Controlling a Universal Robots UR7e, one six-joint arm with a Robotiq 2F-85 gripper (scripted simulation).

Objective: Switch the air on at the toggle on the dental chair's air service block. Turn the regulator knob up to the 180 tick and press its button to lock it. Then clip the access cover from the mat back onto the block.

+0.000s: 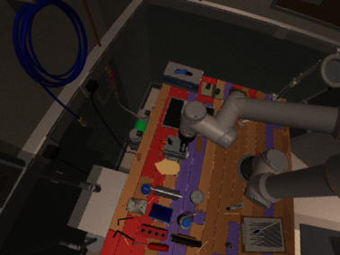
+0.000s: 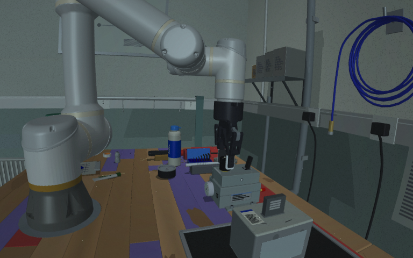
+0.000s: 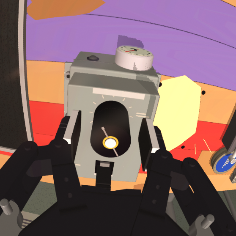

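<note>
The toggle (image 2: 248, 162) on the grey air service block (image 2: 236, 188) is partly hidden behind my fingers in the wrist camera. It stands as a short black lever on the block's top. The black regulator knob (image 3: 110, 129) rises from the block's top, with a white button (image 3: 110, 143) ringed in yellow at its centre and tick marks around it. A round gauge (image 3: 134, 57) sits on the block's side. The black mat (image 3: 176, 114) lies beside the block; the grey access cover stands on it. My gripper (image 3: 109, 136) stands over the block, straddling the knob, and it is open and empty.
The grey access cover stands on the black mat near the block. A blue-labelled bottle (image 2: 174, 146), a black round tin (image 2: 166, 171) and a blue rack (image 2: 199, 155) sit further along the bench. Small tools lie scattered at the far end (image 1: 156, 221).
</note>
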